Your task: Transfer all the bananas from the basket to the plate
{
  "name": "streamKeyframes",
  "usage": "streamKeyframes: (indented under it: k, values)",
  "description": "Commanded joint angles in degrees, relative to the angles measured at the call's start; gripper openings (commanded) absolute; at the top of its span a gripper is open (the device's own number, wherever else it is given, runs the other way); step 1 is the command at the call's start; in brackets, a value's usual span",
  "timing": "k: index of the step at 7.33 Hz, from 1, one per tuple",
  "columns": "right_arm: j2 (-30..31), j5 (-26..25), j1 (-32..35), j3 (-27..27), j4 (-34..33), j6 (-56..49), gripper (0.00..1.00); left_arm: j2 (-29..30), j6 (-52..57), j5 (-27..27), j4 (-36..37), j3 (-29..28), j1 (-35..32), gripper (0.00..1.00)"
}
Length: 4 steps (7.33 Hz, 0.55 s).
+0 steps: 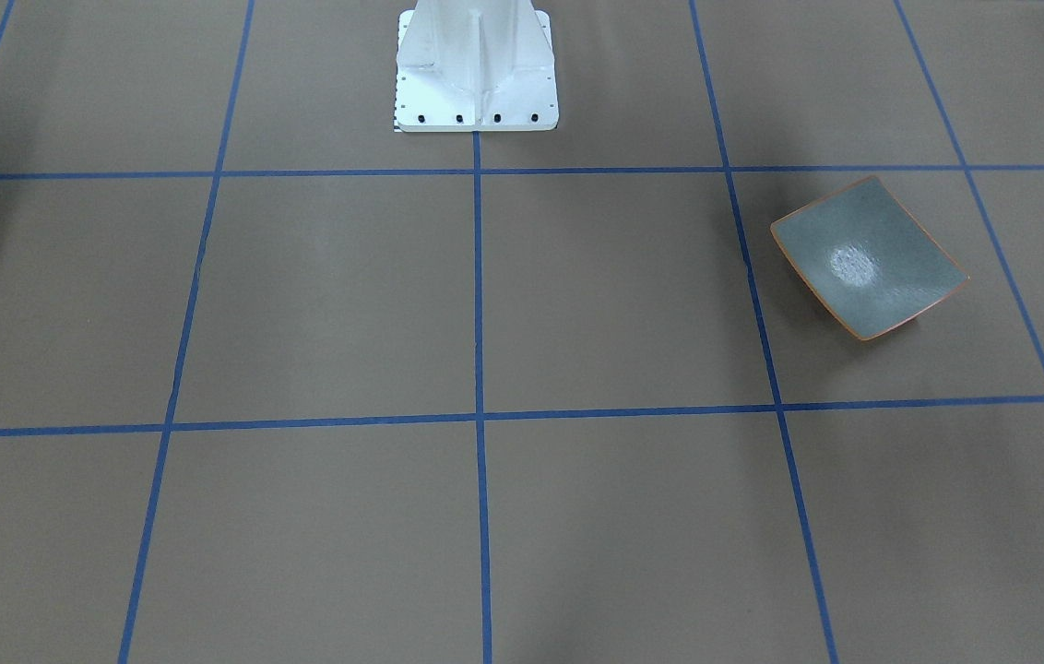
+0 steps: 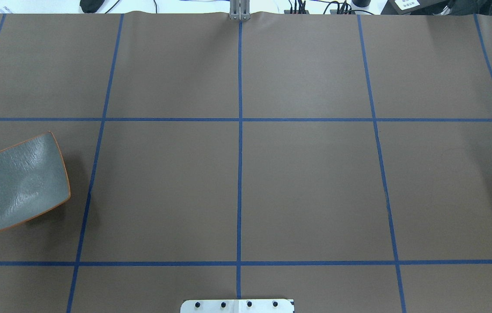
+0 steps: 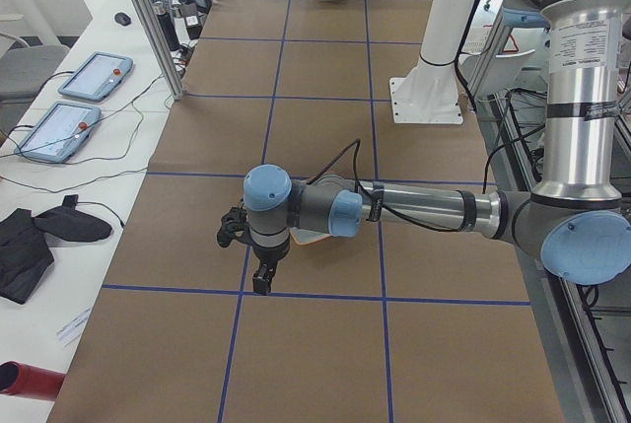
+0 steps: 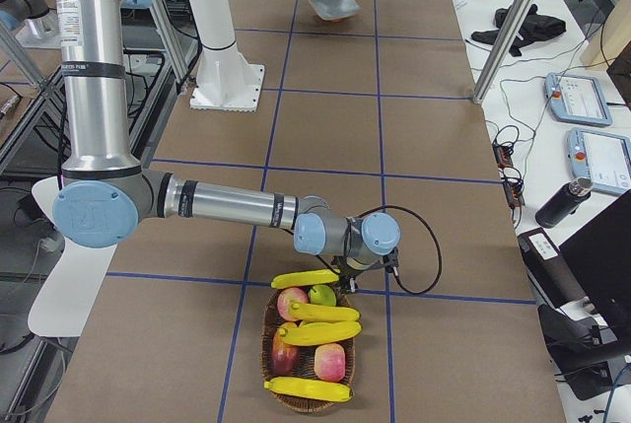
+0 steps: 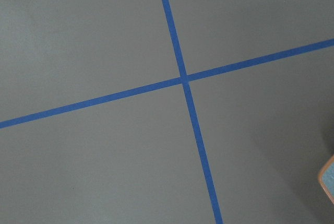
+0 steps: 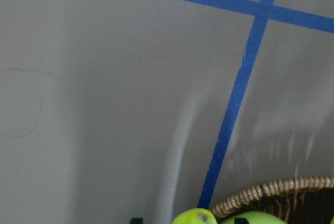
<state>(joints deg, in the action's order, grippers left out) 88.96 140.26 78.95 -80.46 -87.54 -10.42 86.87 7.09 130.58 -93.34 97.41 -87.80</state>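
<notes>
Several yellow bananas (image 4: 317,332) lie in the wicker basket (image 4: 301,401) with apples; one banana (image 4: 306,278) rests at its far end. My right gripper (image 4: 347,283) hovers just beyond that end. In the right wrist view its two dark fingertips (image 6: 136,220) barely show at the bottom edge, wide apart, with a green apple (image 6: 193,216) below and the basket (image 6: 271,193) rim beside it. The grey-green plate (image 2: 22,182) (image 1: 868,258) sits bare. My left gripper (image 3: 261,283) hangs beside the plate (image 3: 311,239), whose corner (image 5: 327,179) shows; I cannot tell its state.
The white robot base (image 1: 476,69) stands at the table's middle edge. Blue tape lines (image 2: 240,130) divide the brown tabletop into squares. Beyond the table's far side lie tablets (image 3: 84,98), cables and a dark cloth (image 3: 30,241).
</notes>
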Motion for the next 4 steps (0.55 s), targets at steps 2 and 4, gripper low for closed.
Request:
streamKeyframes:
  k: [2, 4]
  values:
    - [0.0, 0.1, 0.0, 0.0, 0.0, 0.0, 0.60, 0.0, 0.0, 0.0, 0.0, 0.0, 0.0, 1.00]
    - [0.1, 0.0, 0.1, 0.0, 0.0, 0.0, 0.22, -0.2, 0.0, 0.0, 0.0, 0.1, 0.0, 1.00]
